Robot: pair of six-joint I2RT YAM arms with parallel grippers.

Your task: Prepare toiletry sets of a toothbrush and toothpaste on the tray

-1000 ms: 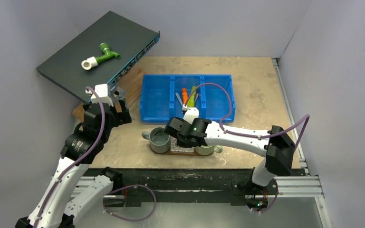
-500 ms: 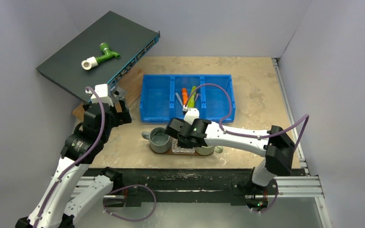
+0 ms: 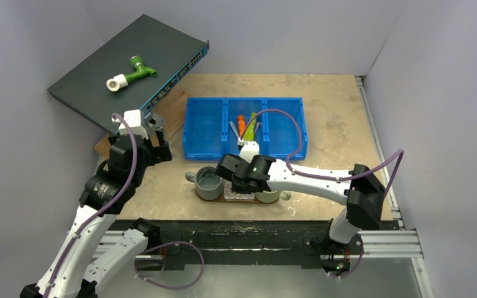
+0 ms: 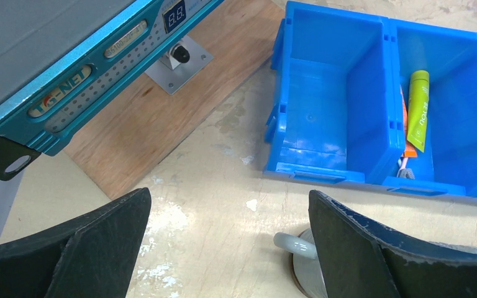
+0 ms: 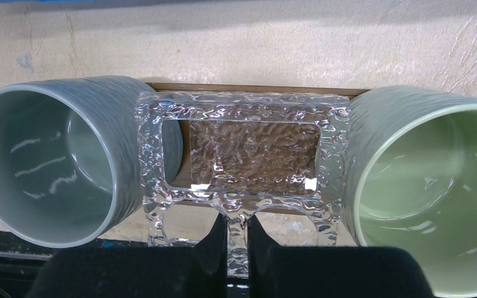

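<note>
Top view, right gripper (image 3: 241,185): low over the tray (image 3: 225,199), between the grey mug (image 3: 209,184) and the green mug (image 3: 268,197)
Top view, tubes: orange tube (image 3: 241,124) and lime-green tube (image 3: 250,125) lie in the middle compartment of the blue bin (image 3: 205,101), off the tray
Top view, left gripper (image 3: 157,128): raised near the bin's left end
Left wrist, left gripper: fingers spread wide, holding nothing
Right wrist, right gripper: fingers pinched narrow on the near edge of the clear textured holder (image 5: 242,105), which lies on the tray between the mugs
</note>
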